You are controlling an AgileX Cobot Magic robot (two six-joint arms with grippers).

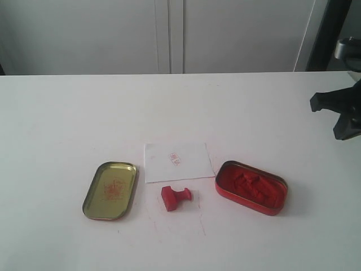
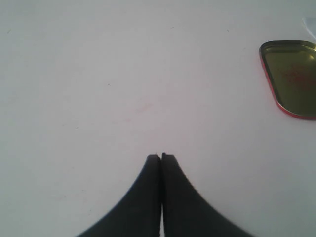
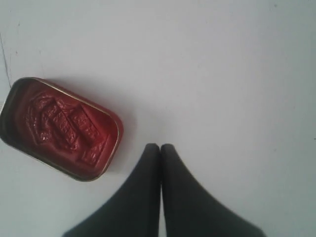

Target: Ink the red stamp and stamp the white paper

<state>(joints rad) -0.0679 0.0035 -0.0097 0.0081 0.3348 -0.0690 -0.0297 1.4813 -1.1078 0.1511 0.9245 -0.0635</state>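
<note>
the small red block stamp (image 1: 176, 197) is seen lying tipped on its side on the white table (image 1: 62, 124), just in front of the thin white rectangular paper (image 1: 189, 166). it is flanked by the shallow gold-coloured metal lid (image 1: 110, 190) and the open red tin of red ink paste (image 1: 251, 187), apart from both. a faint red imprint (image 1: 175, 158) is borne by the paper. the stamp is held by neither hand. the left hand (image 2: 161, 157) is closed on nothing over bare table near the lid. the right hand (image 3: 160, 147) is likewise closed and empty, near the tin. the stamping is judged either done or due to be repeated. for a fresh pass, a hand would have to be opened and the narrow knob gripped. the stamp would then be righted, and its base pressed into the paste and onto clear paper.
</note>
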